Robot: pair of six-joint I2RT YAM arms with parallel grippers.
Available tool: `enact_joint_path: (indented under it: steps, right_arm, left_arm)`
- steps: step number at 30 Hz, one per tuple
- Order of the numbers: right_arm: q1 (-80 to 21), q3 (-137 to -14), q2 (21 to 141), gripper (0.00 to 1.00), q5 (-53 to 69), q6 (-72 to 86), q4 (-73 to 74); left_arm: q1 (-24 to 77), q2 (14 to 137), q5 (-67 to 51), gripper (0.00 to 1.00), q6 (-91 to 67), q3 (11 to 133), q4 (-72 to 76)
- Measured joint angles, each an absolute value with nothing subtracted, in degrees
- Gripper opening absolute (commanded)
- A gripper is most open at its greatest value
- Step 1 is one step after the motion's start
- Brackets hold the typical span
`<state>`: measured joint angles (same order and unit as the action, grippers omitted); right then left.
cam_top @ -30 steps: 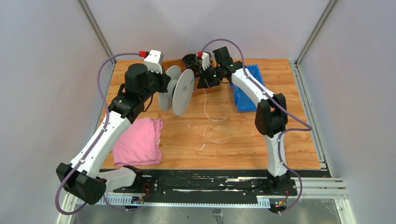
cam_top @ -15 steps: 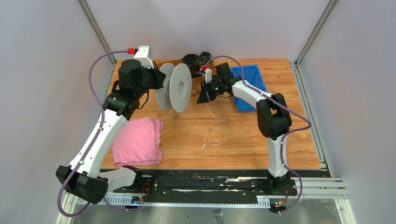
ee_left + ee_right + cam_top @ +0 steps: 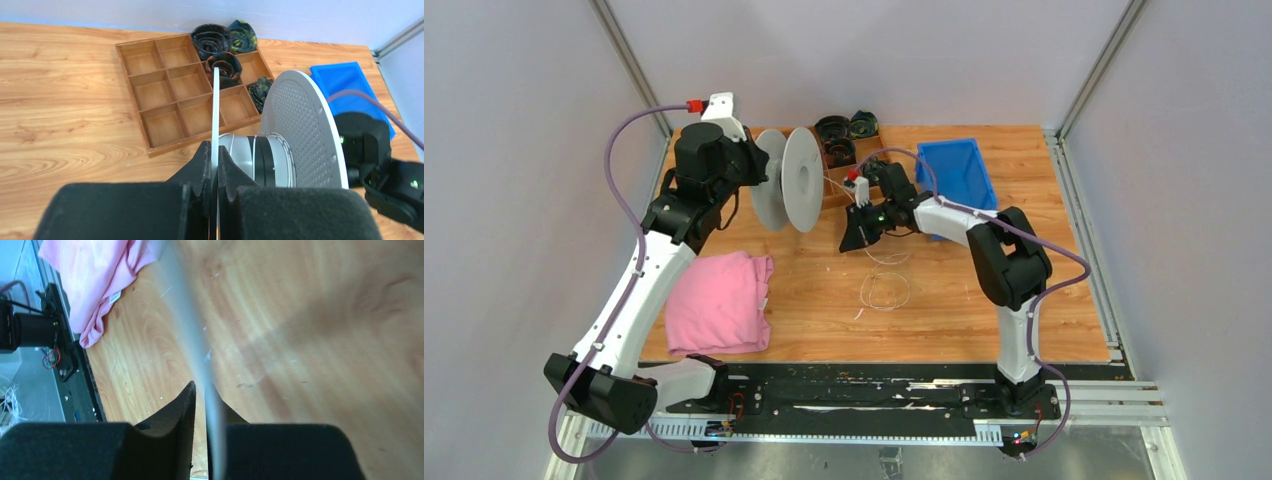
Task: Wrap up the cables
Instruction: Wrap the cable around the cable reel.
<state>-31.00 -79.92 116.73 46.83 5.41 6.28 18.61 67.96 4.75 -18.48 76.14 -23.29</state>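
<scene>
My left gripper point(image 3: 760, 172) is shut on the near flange point(image 3: 215, 115) of a white spool point(image 3: 800, 180) and holds it above the table's back left. The hub point(image 3: 252, 155) carries a few turns of thin white cable. The cable point(image 3: 836, 188) runs from the spool to my right gripper point(image 3: 852, 238), which is slightly open around it just right of the spool. In the right wrist view the strand point(image 3: 187, 330) shows blurred between the fingers point(image 3: 202, 390). Loose cable loops point(image 3: 884, 290) lie on the table below.
A wooden compartment tray point(image 3: 170, 90) with small dark coiled bundles point(image 3: 212, 37) stands at the back. A blue bin point(image 3: 959, 170) sits at the back right, behind my right arm. A pink cloth point(image 3: 722, 300) lies at the front left.
My left arm has carried the spool left and back. My right gripper has moved forward and down, off the tray area, with the cable. The loose loops have shifted a little.
</scene>
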Motion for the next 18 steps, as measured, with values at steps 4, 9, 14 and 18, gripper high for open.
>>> enact_joint_path:
  steps: [4,9,14,18]
  right_arm:
    - [-34.1,-75.8,114.8,0.16,46.7,5.3,5.4]
    - [-36.7,-72.8,111.4,0.26,46.8,4.3,4.6]
    - [-36.6,-72.2,109.4,0.48,45.8,2.6,4.8]
    - [-35.9,-73.9,109.2,0.59,43.0,1.5,7.3]
  left_arm:
    - [18.5,68.2,7.5,0.0,-18.1,76.3,-23.3]
    - [18.4,68.9,9.4,0.0,-17.6,76.5,-23.3]
    - [18.4,68.9,9.6,0.0,-17.4,76.5,-23.3]
    - [18.4,68.9,9.5,0.0,-17.3,76.5,-23.3]
